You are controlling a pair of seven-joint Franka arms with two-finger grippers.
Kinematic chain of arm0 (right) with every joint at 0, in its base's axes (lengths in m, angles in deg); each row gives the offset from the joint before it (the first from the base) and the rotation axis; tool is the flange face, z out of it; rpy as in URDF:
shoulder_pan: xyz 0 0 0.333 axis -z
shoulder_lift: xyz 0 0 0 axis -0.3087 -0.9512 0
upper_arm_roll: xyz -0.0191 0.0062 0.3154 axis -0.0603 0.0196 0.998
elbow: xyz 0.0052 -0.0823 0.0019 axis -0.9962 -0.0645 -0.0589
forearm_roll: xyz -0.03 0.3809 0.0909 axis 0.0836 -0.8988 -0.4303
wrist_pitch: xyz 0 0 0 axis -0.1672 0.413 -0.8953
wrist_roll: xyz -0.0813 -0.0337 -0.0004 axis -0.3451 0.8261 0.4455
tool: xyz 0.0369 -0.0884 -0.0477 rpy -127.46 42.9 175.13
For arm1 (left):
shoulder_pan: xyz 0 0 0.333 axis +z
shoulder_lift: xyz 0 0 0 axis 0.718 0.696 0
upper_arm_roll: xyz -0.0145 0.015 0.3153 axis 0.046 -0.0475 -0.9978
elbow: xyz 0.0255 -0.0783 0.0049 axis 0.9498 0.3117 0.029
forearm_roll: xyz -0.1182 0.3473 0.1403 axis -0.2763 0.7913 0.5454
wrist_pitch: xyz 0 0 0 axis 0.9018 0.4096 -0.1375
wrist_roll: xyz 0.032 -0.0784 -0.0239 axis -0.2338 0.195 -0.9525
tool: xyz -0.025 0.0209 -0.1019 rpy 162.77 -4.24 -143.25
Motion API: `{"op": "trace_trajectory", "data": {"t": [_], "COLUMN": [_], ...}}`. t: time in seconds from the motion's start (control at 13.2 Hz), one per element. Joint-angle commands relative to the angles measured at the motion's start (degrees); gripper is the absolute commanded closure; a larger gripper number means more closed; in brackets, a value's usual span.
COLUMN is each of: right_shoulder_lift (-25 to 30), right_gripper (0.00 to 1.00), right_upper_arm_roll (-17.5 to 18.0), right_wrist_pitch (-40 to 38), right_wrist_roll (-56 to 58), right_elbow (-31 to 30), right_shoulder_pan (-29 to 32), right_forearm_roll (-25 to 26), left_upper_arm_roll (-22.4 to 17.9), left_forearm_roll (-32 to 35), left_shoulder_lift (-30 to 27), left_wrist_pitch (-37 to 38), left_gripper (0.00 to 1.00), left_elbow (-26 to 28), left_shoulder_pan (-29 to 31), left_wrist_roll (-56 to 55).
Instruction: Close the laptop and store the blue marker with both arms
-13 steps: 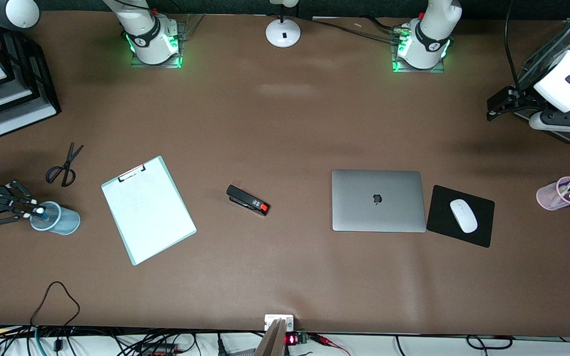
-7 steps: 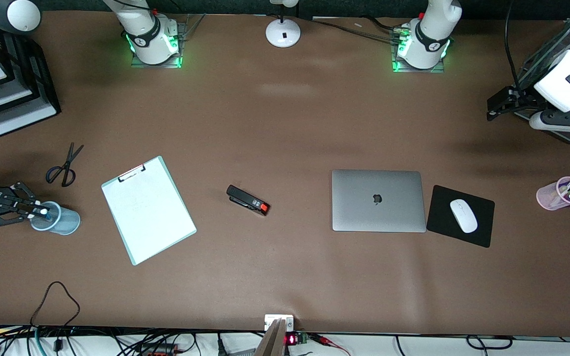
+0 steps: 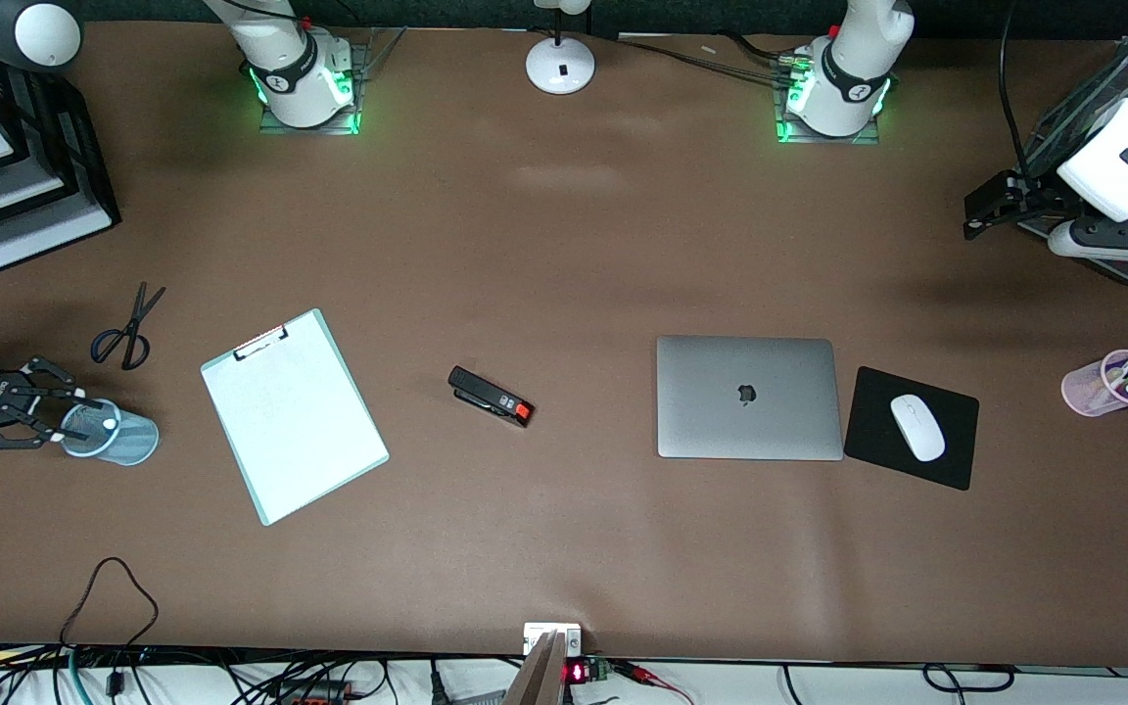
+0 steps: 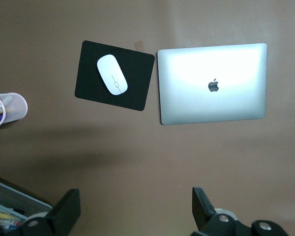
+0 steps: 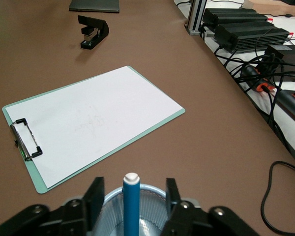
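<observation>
The laptop (image 3: pixel 747 397) lies shut on the table with its apple logo up; it also shows in the left wrist view (image 4: pixel 212 83). The blue marker (image 5: pixel 131 206) stands upright in a blue mesh cup (image 3: pixel 123 441) at the right arm's end of the table, its white tip (image 3: pixel 110 424) up. My right gripper (image 3: pixel 60 416) is open beside the cup. In the right wrist view (image 5: pixel 133 186) its fingers stand apart on either side of the marker without touching it. My left gripper (image 3: pixel 970 217) is open and empty, waiting in the air over the left arm's end; the left wrist view (image 4: pixel 136 194) shows the same.
A clipboard (image 3: pixel 292 416) and a black stapler (image 3: pixel 491 396) lie between the cup and the laptop, and scissors lie just behind the cup. A white mouse (image 3: pixel 917 427) sits on a black mouse pad (image 3: pixel 956 460). A pink cup of markers (image 3: pixel 1107 385) stands near the left arm's end. Black paper trays (image 3: pixel 25 186) stand farther back.
My right gripper opened and let go of the blue marker, which dropped into the mesh cup. The gripper is still at the cup. The left arm has not moved.
</observation>
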Motion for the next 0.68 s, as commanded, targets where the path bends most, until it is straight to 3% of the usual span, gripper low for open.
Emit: {"op": "trace_trajectory", "data": {"t": [0.0, 0.61], "right_shoulder_lift": [1.9, 17.1], "right_gripper": [0.0, 0.0], "right_upper_arm_roll": [1.0, 1.9], "right_wrist_pitch": [-1.0, -1.8], "right_wrist_roll": [-0.6, -21.1], "right_elbow": [-0.2, -3.1], "right_shoulder_pan": [1.0, -4.3], "right_forearm_roll": [-0.8, 10.6], "left_upper_arm_roll": [0.0, 0.0], "left_forearm_roll": [0.1, 0.1], "left_shoulder_lift": [0.3, 0.3], "left_wrist_pitch": [1.3, 1.4], "left_gripper": [0.0, 0.0], "left_elbow": [-1.5, -1.4], "left_shoulder_pan": [-0.4, -0.4], "left_wrist_roll": [-0.4, -0.4]}}
